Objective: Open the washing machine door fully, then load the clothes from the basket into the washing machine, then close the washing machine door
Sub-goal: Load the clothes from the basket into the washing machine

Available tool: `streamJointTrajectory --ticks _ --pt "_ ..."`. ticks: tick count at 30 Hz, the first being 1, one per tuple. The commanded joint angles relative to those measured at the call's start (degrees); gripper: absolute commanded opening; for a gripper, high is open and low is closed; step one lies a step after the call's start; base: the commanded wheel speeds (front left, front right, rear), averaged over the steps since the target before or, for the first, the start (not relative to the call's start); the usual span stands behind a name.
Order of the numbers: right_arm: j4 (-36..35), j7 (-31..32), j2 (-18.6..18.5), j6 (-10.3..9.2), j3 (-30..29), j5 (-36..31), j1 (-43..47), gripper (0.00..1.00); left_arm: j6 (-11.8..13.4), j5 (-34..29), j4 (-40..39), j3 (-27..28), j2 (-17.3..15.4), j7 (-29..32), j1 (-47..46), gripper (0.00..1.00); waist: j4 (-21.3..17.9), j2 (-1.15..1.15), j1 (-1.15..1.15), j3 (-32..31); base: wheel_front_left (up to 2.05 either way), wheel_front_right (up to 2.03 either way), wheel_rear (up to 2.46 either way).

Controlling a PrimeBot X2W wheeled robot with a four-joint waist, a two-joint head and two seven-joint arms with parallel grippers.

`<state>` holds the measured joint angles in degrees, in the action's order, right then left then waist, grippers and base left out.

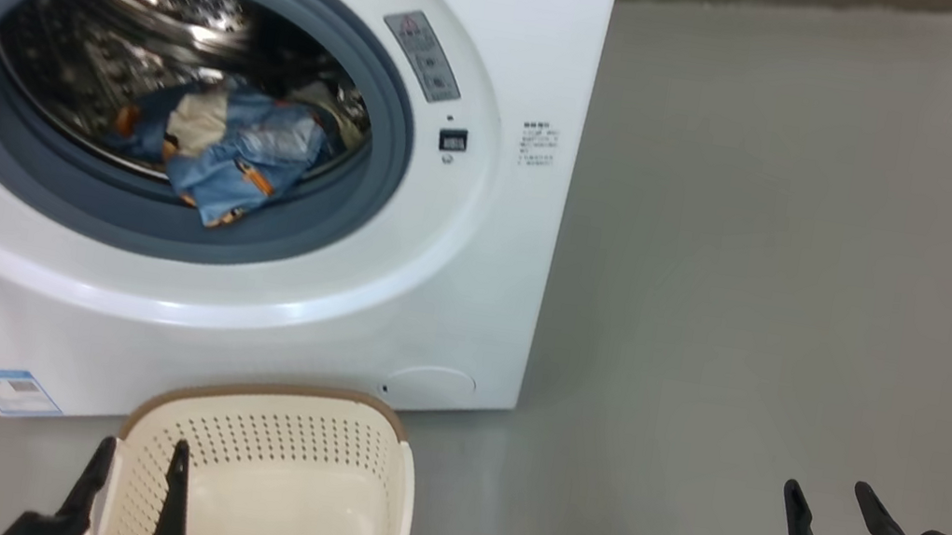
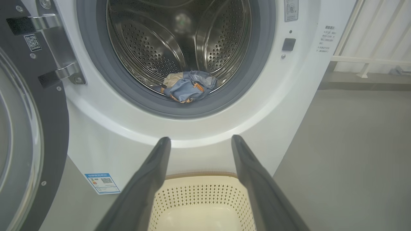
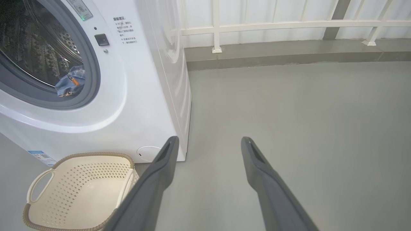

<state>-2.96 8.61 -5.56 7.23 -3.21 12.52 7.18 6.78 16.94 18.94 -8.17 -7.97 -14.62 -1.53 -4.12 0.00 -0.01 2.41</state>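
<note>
clothes sit as a blue bundle with orange bits at the near bottom of the drum, just inside the grey gasket. washing machine is white and stands on the grey floor with its mouth uncovered. washing machine door stands out to the left on its metal hinge, and i see its glass bowl at the left edge. blue label is on the lower left corner of the front. basket is on the floor just in front of the machine, near me, cream bottom bare. my left gripper hangs above the basket's left rim, fingers a moderate way apart, holding nothing. my right gripper is well right of the basket over bare floor, fingers spread about the same, nothing between them. white railing runs far behind, to the machine's right.
</note>
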Motion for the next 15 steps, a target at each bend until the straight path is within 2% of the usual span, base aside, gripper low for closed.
streamJointTrajectory --ticks 1,15 --pt "-2.23 0.25 -1.17 0.25 1.11 -0.8 -0.63 1.0 0.76 -0.99 -2.64 1.6 -0.67 -0.03 -0.03 1.0 1.68 0.0 0.01 -2.9 0.0 0.0 0.0" --pt "-4.57 1.86 -1.34 0.25 0.43 -0.79 0.96 1.0 3.65 -0.68 -11.3 1.74 -1.1 2.88 6.54 1.0 2.39 0.0 0.01 -4.33 0.0 0.0 0.0"
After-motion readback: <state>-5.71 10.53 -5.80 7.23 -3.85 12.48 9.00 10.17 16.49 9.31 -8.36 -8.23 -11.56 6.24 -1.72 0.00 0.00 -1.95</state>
